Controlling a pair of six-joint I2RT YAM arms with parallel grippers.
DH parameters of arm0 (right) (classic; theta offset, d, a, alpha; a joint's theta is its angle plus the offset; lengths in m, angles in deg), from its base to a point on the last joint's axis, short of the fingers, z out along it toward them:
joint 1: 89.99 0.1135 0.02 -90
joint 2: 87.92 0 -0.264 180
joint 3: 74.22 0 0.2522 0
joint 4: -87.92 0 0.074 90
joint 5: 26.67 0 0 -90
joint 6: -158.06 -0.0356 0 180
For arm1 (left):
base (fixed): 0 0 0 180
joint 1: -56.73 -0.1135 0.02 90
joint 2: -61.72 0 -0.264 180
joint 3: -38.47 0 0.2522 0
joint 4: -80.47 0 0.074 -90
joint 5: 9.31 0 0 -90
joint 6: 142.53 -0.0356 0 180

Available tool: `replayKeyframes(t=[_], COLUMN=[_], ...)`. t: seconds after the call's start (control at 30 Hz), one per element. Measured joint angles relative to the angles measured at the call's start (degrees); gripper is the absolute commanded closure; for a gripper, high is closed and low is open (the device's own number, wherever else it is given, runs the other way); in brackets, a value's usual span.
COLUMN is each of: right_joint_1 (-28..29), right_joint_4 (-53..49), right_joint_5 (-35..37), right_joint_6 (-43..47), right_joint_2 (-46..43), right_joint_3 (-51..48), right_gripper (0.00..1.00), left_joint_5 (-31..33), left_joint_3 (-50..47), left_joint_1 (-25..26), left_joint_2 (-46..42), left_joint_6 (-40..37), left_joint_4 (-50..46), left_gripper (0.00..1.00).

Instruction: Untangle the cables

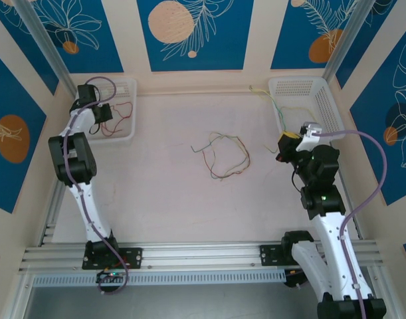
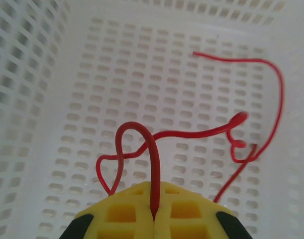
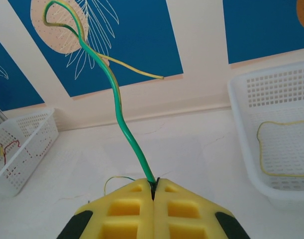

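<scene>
The left jaws are clamped on a red cable (image 2: 155, 174) that loops inside the left basket (image 2: 52, 74) at the far left corner of the desk (image 1: 163, 199). The right jaws pinch a green cable (image 3: 129, 142) that runs from them toward the far edge, with the right basket (image 3: 291, 99) just beside it. The loose tangle (image 1: 222, 156) lies mid-desk, nearer the right arm (image 1: 322, 193).

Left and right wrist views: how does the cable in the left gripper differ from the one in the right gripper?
Colour: the left gripper holds a red cable, the right gripper a green cable with pale yellow along it. Pose: the red cable curls in loops over the floor of a white basket; the green cable rises in one long sweep above the table. Shared: both are thin, each pinched between shut jaws.
</scene>
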Motion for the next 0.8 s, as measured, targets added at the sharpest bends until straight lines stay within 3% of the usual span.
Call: replayKeyframes(t=[0.17,0.33,0.4,0.53,0.67,0.8], right_joint_1=[-0.28,-0.33,-0.33,-0.37,-0.76,-1.75], right_joint_4=[-0.42,-0.61,-0.61,-0.98,-1.88,-3.19], right_joint_5=[-0.81,-1.42,-1.44,-1.42,-1.18,-0.74], right_joint_6=[-0.61,-1.36,-1.64,-1.68,-1.86,-2.14], right_joint_2=[3.26,5.55,6.27,7.93,11.13,15.19], right_joint_3=[3.02,4.28,4.57,5.75,9.01,12.83], right_gripper=[1.00,1.00,1.00,1.00,1.00,1.00], left_joint_5=[-0.46,1.16,2.32,2.71,3.32,3.13], left_joint_3=[6.45,7.08,7.10,8.07,8.37,6.51], left_joint_1=[0.13,1.29,2.19,3.48,3.93,4.48], left_joint_2=[4.48,1.95,-0.81,-7.87,-15.54,-21.49], left_joint_6=[-0.17,-2.03,-2.49,-2.60,-2.16,-2.01], left_joint_4=[-7.74,-12.52,-14.51,-18.62,-21.99,-23.52], left_gripper=[0.66,0.53,0.41,0.38,0.28,0.28])
